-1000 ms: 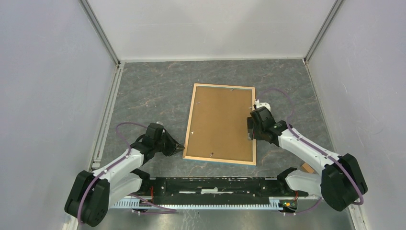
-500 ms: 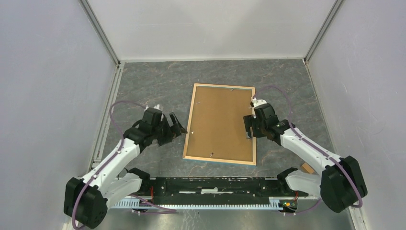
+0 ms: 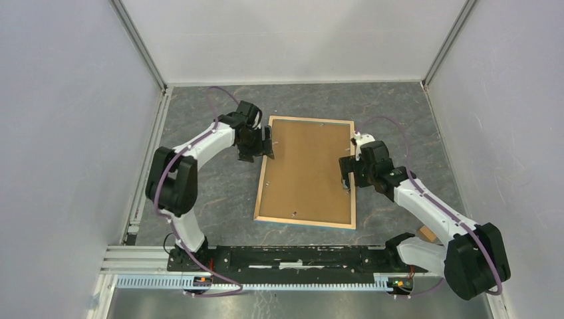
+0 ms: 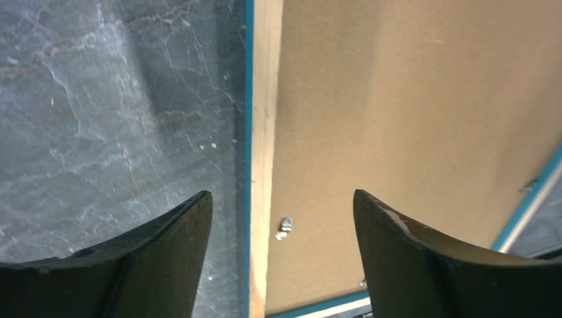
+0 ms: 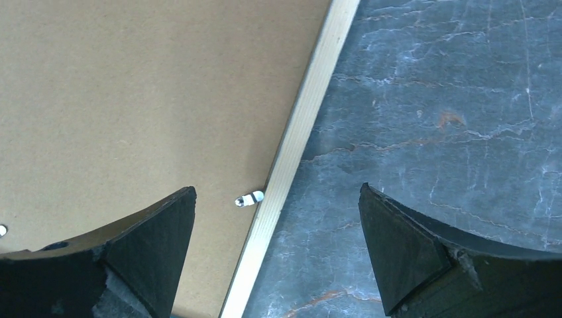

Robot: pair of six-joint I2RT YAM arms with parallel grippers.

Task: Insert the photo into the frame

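The frame [image 3: 304, 222] lies face down mid-table, its light wood rim around a brown backing board [image 3: 307, 169]. The photo is hidden. My left gripper [image 3: 266, 147] hangs open over the frame's upper left edge. In the left wrist view its fingers straddle the rim [image 4: 263, 132], whose outer side shows blue, with a small metal tab [image 4: 285, 227] just inside. My right gripper [image 3: 346, 174] stands open over the right edge. The right wrist view shows the rim [image 5: 311, 106] and a tab [image 5: 250, 198] between its fingers. Neither gripper holds anything.
White walls close in the grey marbled table on three sides. A black rail [image 3: 286, 259] runs along the near edge between the arm bases. A small orange-brown piece [image 3: 426, 233] lies by the right arm's base.
My left arm swung from beside the frame's near left corner up to its far left edge, and its jaws opened. The right gripper opened wider and shifted slightly away.
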